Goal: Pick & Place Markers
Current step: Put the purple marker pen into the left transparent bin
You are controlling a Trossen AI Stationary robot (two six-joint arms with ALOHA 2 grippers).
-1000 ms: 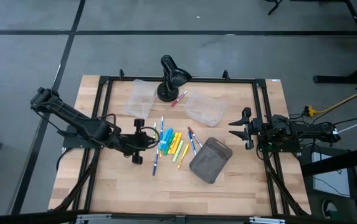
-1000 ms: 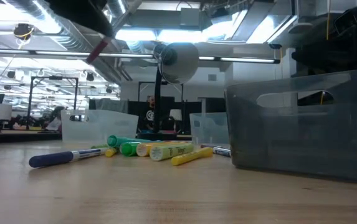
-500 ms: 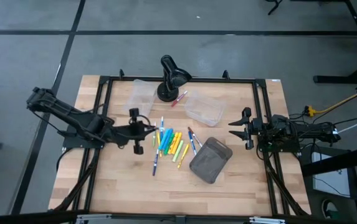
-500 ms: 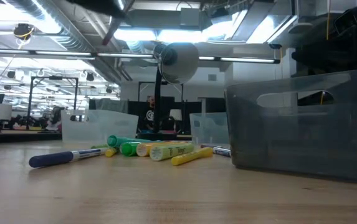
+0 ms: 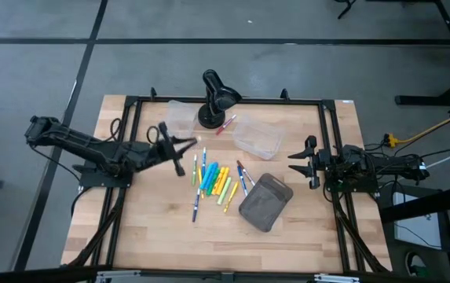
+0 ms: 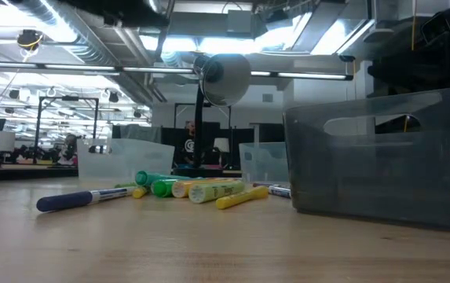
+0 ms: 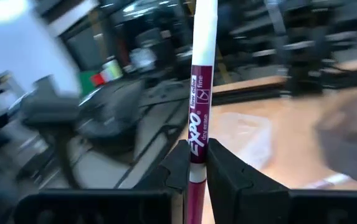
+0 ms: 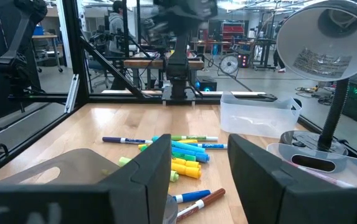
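Maroon and white, a thin dry-erase marker (image 7: 200,93) stands pinched between the dark fingers (image 7: 179,168) of the left end effector (image 5: 179,146), which from above sits over the back left part of the wooden desk (image 5: 162,228), close to the near edge of the left clear bin (image 5: 176,120). So the carry step looks to be in hand: one pen is lifted and on its way, and I would guess that bin is where it is headed, though the other clear bin (image 5: 257,136) on the far side of the black desk lamp (image 5: 215,96) could serve as well. The rest of the markers (image 5: 215,179) lie in a loose cluster mid-desk, yellow, green and blue ones side by side, with a long blue pen (image 6: 83,200) a little apart toward the front and a single red one (image 5: 226,124) up by the lamp base. A grey plastic bin (image 5: 265,202) rests just beside the cluster on its right. The right end effector (image 5: 303,163) waits at the desk's right edge with its fingers apart and nothing between them, facing the pile. Next, I think, the left arm needs to bring the pen fully over the bin's opening, tip it low enough that it won't bounce out, then part its fingers; after that the pile is still nearly whole, so plenty of trips remain.
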